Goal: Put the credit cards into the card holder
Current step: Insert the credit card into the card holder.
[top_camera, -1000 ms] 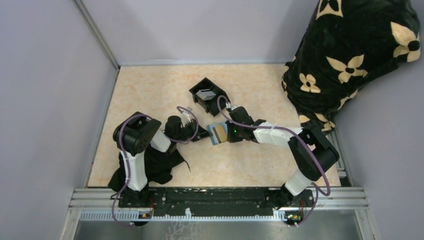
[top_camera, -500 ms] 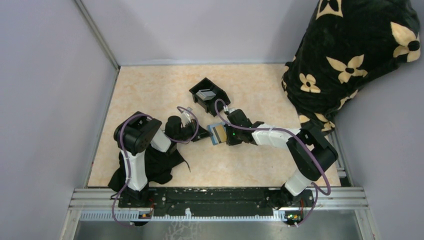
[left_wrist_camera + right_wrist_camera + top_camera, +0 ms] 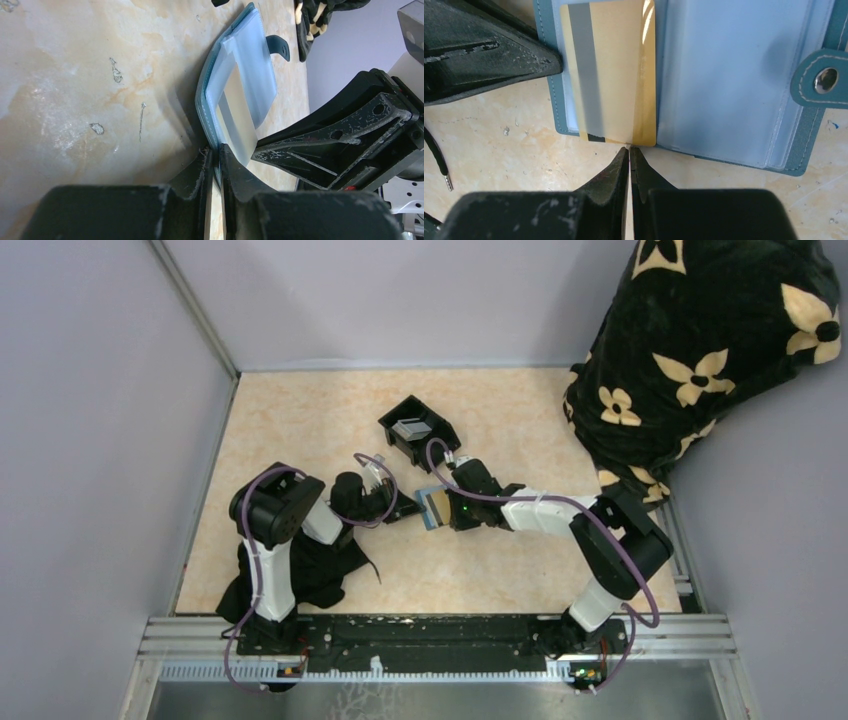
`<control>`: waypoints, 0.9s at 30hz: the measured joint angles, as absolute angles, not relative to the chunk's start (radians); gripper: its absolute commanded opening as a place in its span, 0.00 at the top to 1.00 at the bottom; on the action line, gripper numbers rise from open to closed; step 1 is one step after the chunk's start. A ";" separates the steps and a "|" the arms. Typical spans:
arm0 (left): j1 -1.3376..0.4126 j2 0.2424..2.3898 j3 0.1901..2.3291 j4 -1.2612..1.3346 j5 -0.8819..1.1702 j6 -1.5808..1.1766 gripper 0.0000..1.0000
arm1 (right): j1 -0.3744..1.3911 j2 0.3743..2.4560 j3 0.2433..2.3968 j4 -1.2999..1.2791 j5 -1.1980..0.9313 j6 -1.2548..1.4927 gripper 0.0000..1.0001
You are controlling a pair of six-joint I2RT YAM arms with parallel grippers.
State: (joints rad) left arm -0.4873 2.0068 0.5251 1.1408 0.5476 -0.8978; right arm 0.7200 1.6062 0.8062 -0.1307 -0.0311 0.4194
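The card holder (image 3: 734, 75) is a teal-blue wallet lying open near the middle of the worktop (image 3: 300, 420), between the two arms. Pale stitching runs along its edge. Clear, bluish plastic sleeves fill the inside, and a rounded teal tab with a metal snap (image 3: 825, 80) sticks out from one side. In the left wrist view, one cover is lifted off the surface, so the holder stands partly on edge.

The tan-yellow card (image 3: 609, 75) lies over one leaf of the open holder, beside the fold. It carries a grey stripe along its length, and one short end juts just past the holder's edge.

The left tool (image 3: 214, 162) is closed to a narrow slit, with the rim of the teal cover pinched between its fingers. The right tool (image 3: 629, 157) has its fingers pressed together, their tips touching the jutting end of the tan-yellow card. I cannot tell whether that end is caught between them.

By count there are at least three cards and one card holder. The others are the grey-silver cards (image 3: 411, 428), which lie inside the single black tray (image 3: 438, 423), farther back on the worktop and apart from the holder.
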 measured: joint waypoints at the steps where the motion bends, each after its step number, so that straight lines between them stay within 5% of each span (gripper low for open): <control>1: -0.487 2.008 0.525 1.144 0.548 -0.899 0.84 | 0.720 1.608 0.807 -0.126 -0.031 0.419 0.95; 27: -0.487 2.014 0.525 1.162 0.555 -0.905 0.78 | 0.726 1.647 0.842 -0.109 -0.028 0.411 0.95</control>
State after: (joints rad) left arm -0.4873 2.0144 0.5251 1.1622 0.5552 -0.9054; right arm 0.7261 1.6466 0.8421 -0.1093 -0.0277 0.4114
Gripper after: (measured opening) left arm 0.216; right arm 0.048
